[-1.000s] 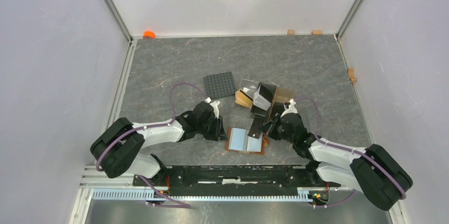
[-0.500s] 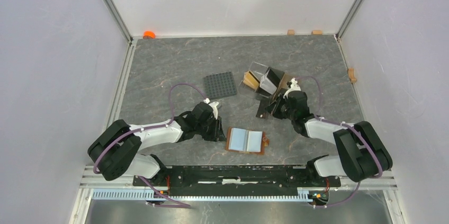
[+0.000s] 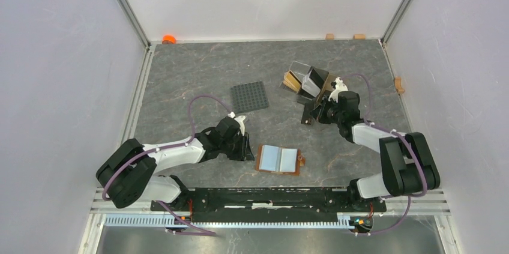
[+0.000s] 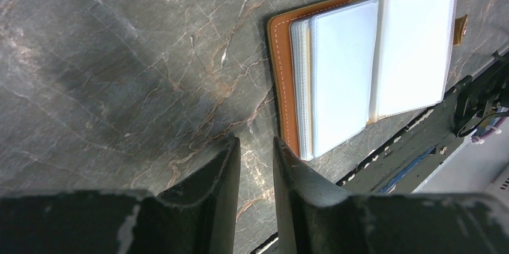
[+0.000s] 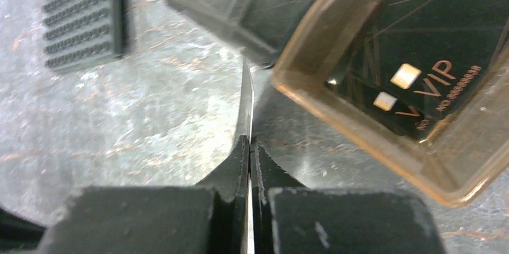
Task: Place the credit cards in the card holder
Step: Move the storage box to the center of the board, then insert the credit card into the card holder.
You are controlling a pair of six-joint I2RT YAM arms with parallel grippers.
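The brown card holder [image 3: 279, 159] lies open near the front, its clear sleeves showing light blue; it also shows in the left wrist view [image 4: 360, 68]. My left gripper [image 3: 250, 152] [image 4: 255, 141] rests low just left of it, with the jaws a narrow gap apart and nothing between them. My right gripper [image 3: 316, 113] [image 5: 249, 140] is shut on a thin dark credit card [image 3: 308, 114], seen edge-on in the right wrist view [image 5: 246, 95]. It is beside the amber-tinted stand [image 3: 307, 80], which holds a black VIP card [image 5: 420, 80] and other cards.
The dark grey studded plate [image 3: 249, 96] [image 5: 81, 17] lies left of the stand. An orange object [image 3: 168, 39] and small wooden blocks [image 3: 399, 84] sit along the back and right walls. The arm base rail [image 3: 270, 197] runs along the near edge.
My right gripper has moved back and to the right, away from the card holder, with the dark card in it. The amber stand has shifted toward the back right. My left arm has barely moved.
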